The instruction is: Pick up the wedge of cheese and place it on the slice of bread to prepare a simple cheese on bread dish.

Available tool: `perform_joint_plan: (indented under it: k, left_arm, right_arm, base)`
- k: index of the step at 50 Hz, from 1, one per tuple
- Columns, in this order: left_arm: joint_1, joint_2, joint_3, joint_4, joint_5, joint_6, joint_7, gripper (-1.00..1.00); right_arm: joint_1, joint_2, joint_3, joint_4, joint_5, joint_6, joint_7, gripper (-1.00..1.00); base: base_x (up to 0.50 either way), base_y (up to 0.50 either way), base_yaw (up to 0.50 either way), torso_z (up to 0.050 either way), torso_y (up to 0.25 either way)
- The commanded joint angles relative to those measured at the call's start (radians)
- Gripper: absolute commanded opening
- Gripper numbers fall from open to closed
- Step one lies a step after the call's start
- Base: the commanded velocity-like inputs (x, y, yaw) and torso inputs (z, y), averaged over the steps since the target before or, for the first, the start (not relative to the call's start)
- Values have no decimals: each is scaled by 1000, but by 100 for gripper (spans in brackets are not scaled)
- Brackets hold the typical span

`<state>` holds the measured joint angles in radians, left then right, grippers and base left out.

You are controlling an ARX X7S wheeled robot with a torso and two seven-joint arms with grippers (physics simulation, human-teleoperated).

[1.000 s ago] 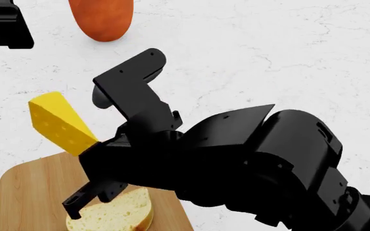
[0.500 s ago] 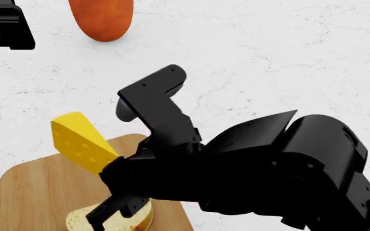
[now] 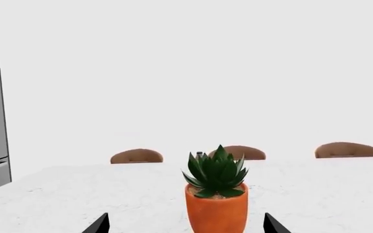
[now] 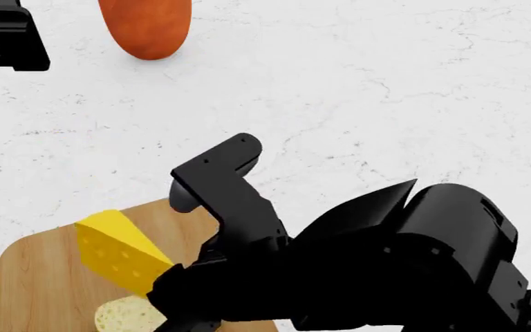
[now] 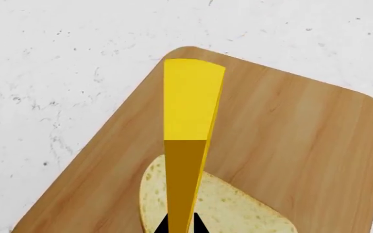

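One rigid, smooth wedge of cheese [image 5: 190, 104] sits clamped by its thin end in my right pincer [image 5: 181, 224] above the slice of bread [image 5: 228, 206]; my grip suits it; my left pincer [image 3: 185, 227] gapes empty.

Light was bright, even and flat — sharp simulator renders without blur or edge distortion. The wedge of cheese [image 5: 190, 102] had a darker, shaded side — elsewhere shadows stayed faint.
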<state>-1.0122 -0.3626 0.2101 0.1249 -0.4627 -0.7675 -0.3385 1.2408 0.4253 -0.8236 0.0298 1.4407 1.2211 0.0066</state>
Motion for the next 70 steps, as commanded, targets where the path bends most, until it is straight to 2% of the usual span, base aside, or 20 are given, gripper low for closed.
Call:
perform_joint_plan:
  k: [1,16,36,51,60,61,70]
  left_arm:
    - [1,-2,1,2,-2,3,-2,100]
    - [-1,-3,6,6,-3,-2,-7,100]
    - [-4,-7,16,2,-2,-4,-9,100]
    - [-3,-9,23,0,-1,0,-10,100]
    - [-5,-10,23,-1,-3,0,-11,100]
    - [-5,-10,24,1,-4,-1,-12,100]
    - [-3,-11,23,0,-6,2,-12,100]
  right_arm:
    - [-34,15,-20,1,-2,0,-28,-100]
    - [-61,75,30,-99,119,21,108,-100]
    - [-64,110,5,-45,61,9,76,-100]
    - [-65,86,-54,7,-81,-66,-48,-100]
    - [-66,101,-49,-7,-79,-74,-48,-100]
    - [-65,101,-48,-10,-75,-72,-47,100]
    - [-57,93,-56,-19,-72,-69,-58,100]
  base:
    - [0,0,0,0,0]
    - [0,0,0,0,0]
    - [0,0,0,0,0]
    - [1,0,0,0,0]
    - [0,0,1,0,0]
    - [0,0,0,0,0]
    - [0,0,0,0,0]
